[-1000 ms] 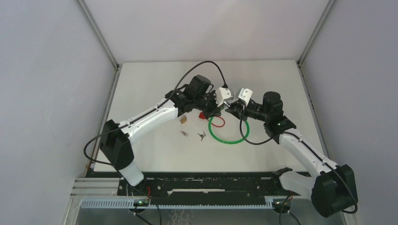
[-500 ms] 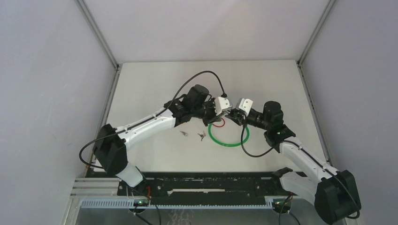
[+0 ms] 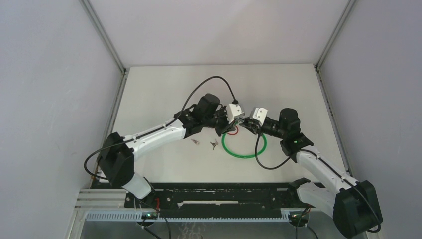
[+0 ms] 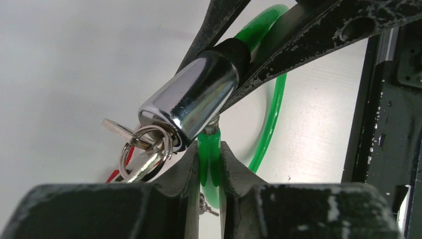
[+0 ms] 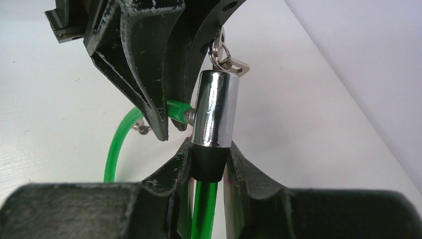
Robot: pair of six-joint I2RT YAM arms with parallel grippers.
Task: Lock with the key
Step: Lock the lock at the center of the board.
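Note:
A green cable lock [image 3: 244, 152] forms a loop on the white table. Its chrome lock barrel [image 4: 191, 99] is held up off the table between the two grippers. My right gripper [image 5: 208, 164] is shut on the black collar at the barrel's base [image 5: 209, 162]. My left gripper [image 4: 209, 164] is shut on the cable's free green end [image 4: 209, 159], whose metal tip sits in the barrel's side. A key on a ring [image 4: 142, 147] sticks in the barrel's end, also seen in the right wrist view [image 5: 226, 59]. In the top view both grippers meet at the barrel [image 3: 242, 121].
Two loose small keys [image 3: 195, 142] [image 3: 214, 145] lie on the table left of the green loop. A red strap [image 3: 233, 131] lies under the grippers. The grey side walls stand at left and right; the arm bases and a black rail are at the near edge.
Both grippers and the lock have shifted slightly toward the near side and closed in on each other. The left arm now covers the small brass object that lay near the keys.

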